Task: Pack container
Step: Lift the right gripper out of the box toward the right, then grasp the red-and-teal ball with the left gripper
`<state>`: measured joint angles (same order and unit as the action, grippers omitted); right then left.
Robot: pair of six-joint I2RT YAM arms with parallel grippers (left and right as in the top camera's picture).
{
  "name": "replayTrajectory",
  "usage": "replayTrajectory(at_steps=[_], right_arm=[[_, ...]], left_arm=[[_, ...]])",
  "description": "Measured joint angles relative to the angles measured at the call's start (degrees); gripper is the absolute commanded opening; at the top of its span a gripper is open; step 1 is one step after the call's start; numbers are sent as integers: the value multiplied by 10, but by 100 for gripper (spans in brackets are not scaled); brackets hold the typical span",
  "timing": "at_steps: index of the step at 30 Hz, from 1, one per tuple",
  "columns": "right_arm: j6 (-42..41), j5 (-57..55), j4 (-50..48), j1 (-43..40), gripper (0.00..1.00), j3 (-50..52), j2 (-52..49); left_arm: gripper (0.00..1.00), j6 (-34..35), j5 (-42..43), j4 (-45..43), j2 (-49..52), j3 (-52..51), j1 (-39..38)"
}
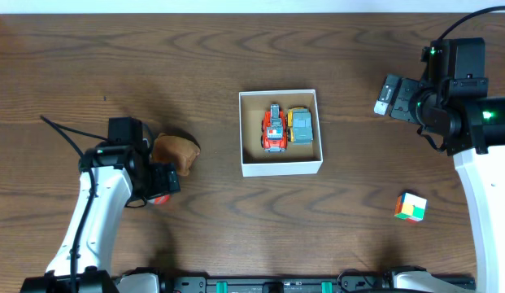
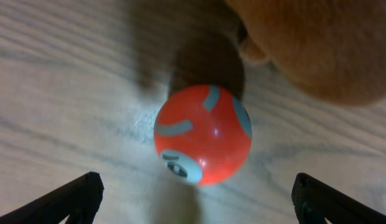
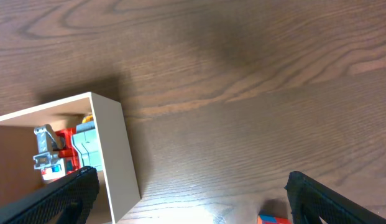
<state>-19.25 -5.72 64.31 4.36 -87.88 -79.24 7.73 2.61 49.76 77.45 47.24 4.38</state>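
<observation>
Orange ball (image 2: 202, 135), numeral unreadable, lies before the wide-apart left hand (image 2: 196, 193); right hand (image 3: 193, 186) stands apart too

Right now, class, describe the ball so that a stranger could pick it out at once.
Start at the white container mid-table and look left to the brown plush toy. Beside it lies the ball: the only round thing, glossy orange-red with grey stripes and a white patch.

The container (image 1: 280, 167), mid-table before me
White walls, brown cardboard floor, lying flat and open-topped; red toy truck (image 1: 274, 130) and grey toy car (image 1: 301, 125) inside.
</observation>
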Motion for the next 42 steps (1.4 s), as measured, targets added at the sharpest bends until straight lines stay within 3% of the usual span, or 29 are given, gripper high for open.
replayTrajectory(at_steps=[15, 20, 26, 31, 37, 40, 42], right_arm=[[4, 2, 11, 0, 99, 0, 0], [6, 2, 11, 0, 99, 0, 0], [6, 2, 11, 0, 99, 0, 0], [6, 2, 13, 0, 99, 0, 0], [6, 2, 13, 0, 99, 0, 0], [6, 2, 13, 0, 99, 0, 0], [6, 2, 13, 0, 99, 0, 0]], left_arm=[[99, 0, 0, -100, 78, -37, 0], [73, 4, 0, -101, 103, -37, 0], [57, 4, 0, -102, 105, -37, 0], [52, 2, 0, -102, 105, -37, 0], [21, 5, 0, -102, 104, -37, 0], [19, 3, 0, -96, 101, -33, 0], [12, 2, 0, -87, 101, -28, 0]])
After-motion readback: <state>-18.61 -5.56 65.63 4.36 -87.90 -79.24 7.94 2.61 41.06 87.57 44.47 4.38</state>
